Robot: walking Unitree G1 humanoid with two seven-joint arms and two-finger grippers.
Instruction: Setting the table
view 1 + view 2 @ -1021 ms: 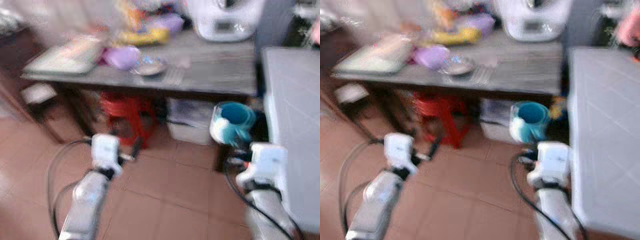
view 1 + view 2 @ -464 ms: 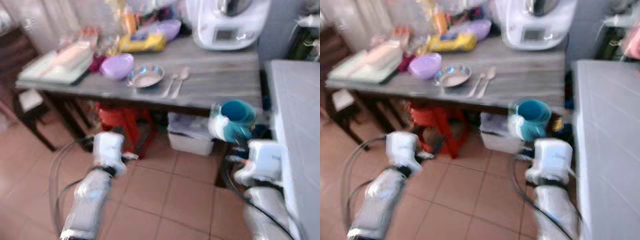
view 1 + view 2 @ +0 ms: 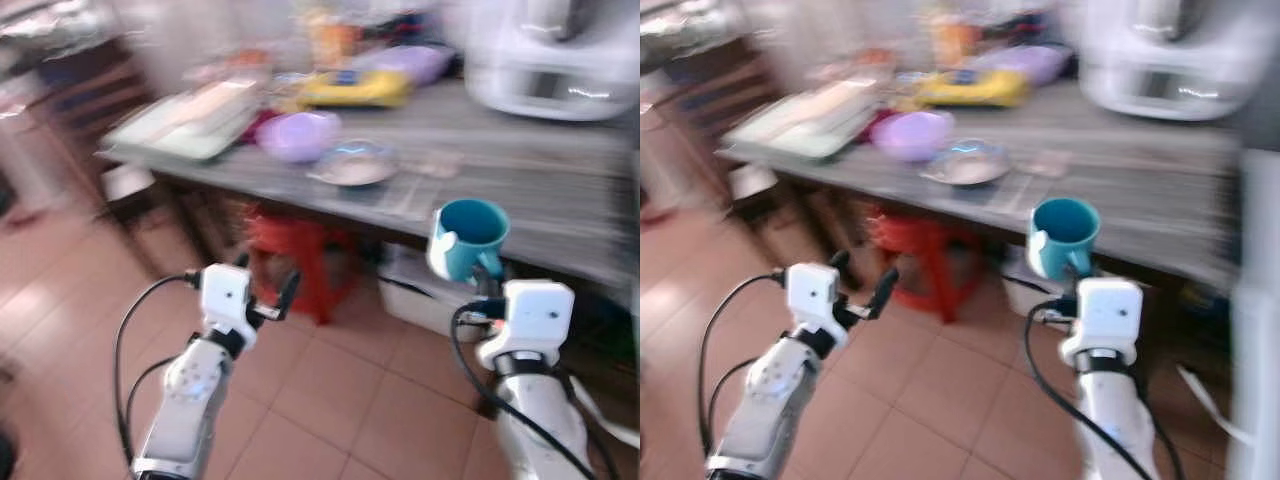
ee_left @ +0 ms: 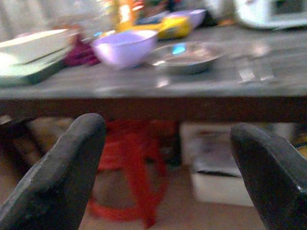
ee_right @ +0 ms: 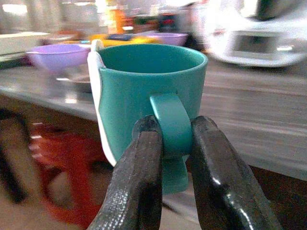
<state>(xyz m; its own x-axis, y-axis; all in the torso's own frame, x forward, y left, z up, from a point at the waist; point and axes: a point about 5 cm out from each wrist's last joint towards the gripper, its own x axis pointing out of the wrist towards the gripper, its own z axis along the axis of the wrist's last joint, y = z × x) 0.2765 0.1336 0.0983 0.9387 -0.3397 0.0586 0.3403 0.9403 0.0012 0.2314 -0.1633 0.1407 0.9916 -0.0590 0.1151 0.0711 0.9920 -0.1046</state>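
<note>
A teal mug (image 3: 470, 235) with a white patch on its side is held upright by its handle in my right gripper (image 5: 174, 130), in front of the edge of the grey table (image 3: 540, 200). The mug's rim stands higher than the tabletop. On the table lie a purple bowl (image 3: 297, 135), a metal plate (image 3: 355, 165) and blurred spoons (image 3: 425, 172). My left gripper (image 3: 265, 290) is open and holds nothing, a little above table height before the table. Its fingers (image 4: 62, 167) frame the table's edge in the left wrist view.
A white appliance (image 3: 550, 60) stands at the table's back right, a pale tray (image 3: 185, 120) at its left end, a yellow packet (image 3: 355, 88) behind the bowl. Under the table are a red stool (image 3: 295, 255) and a white box (image 3: 420, 290). A dark chair (image 3: 120, 190) stands left.
The head camera has swung, so the table sits further right and the white counter at the right has left the picture. The mug stays in my right gripper; the left stays open.
</note>
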